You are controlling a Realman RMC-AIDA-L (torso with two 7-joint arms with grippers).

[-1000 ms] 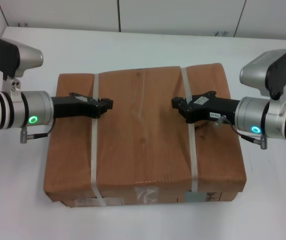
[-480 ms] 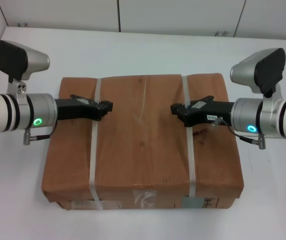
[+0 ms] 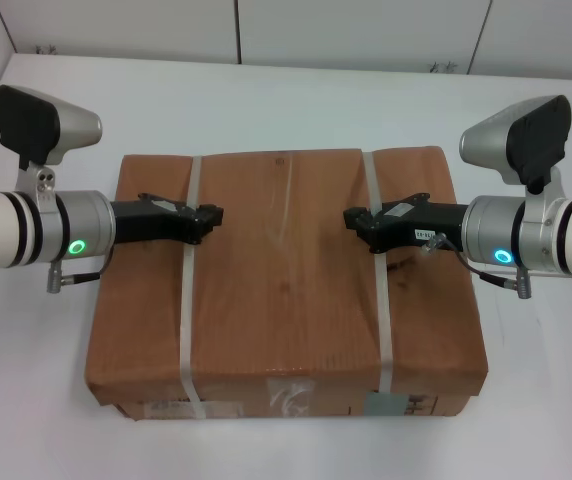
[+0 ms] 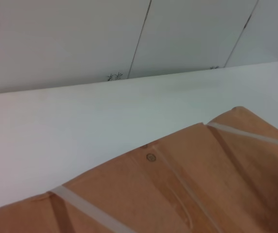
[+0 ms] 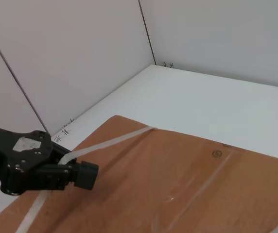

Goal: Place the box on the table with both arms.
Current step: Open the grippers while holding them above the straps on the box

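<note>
The brown paper-wrapped box (image 3: 286,290) lies flat on the white table (image 3: 266,100), labels on its near edge. Two white straps cross it. My left gripper (image 3: 211,215) reaches in from the left and is shut on the left strap (image 3: 184,330) at the box's top. My right gripper (image 3: 356,220) reaches in from the right and is shut on the right strap (image 3: 384,320). The right wrist view shows the left gripper (image 5: 83,174) with the strap (image 5: 110,141) curving up into its fingers. The left wrist view shows the box top (image 4: 187,184) and the table (image 4: 80,126).
White wall panels (image 3: 366,30) stand behind the table's far edge. Bare tabletop lies on all sides of the box, widest at the right.
The box has sunk away from the camera and its bulged top has flattened. Both arms went down with it. In the last half second almost nothing moved.
</note>
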